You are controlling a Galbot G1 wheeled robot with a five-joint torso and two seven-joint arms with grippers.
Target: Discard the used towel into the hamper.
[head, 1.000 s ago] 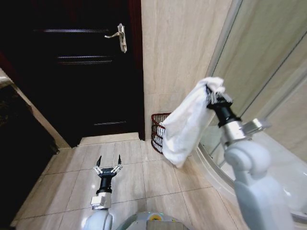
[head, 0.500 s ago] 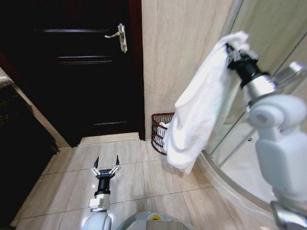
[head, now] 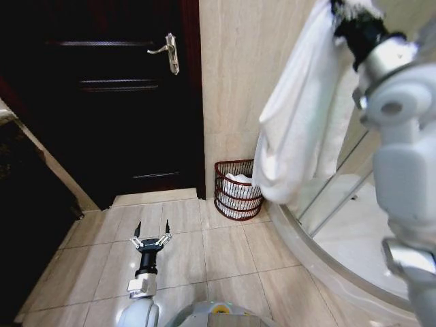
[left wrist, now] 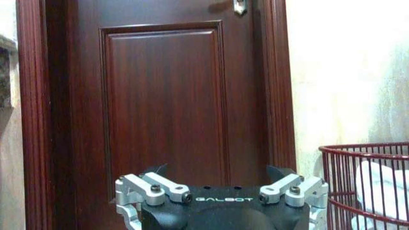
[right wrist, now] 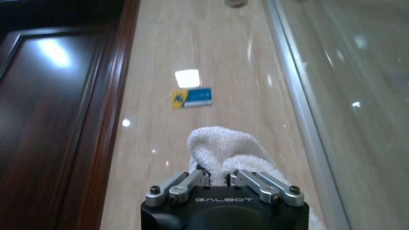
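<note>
Tiled bathroom | right gripper (right wrist: 217,178) clamps towel (head: 300,129) hanging vertically above hamper (head: 237,190) | left gripper (head: 151,236) spread

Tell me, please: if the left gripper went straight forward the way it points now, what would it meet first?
Probably the dark wooden door. The open left gripper aims at its lower panel with nothing between; the hamper stands off to one side.

dark wood door (head: 116,102) | beige tiled wall (head: 245,75) | tile floor (head: 204,252)

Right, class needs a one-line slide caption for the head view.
Right hand holds the white towel high beside the shower glass, above the wire hamper; left hand hangs open over the floor.
</note>
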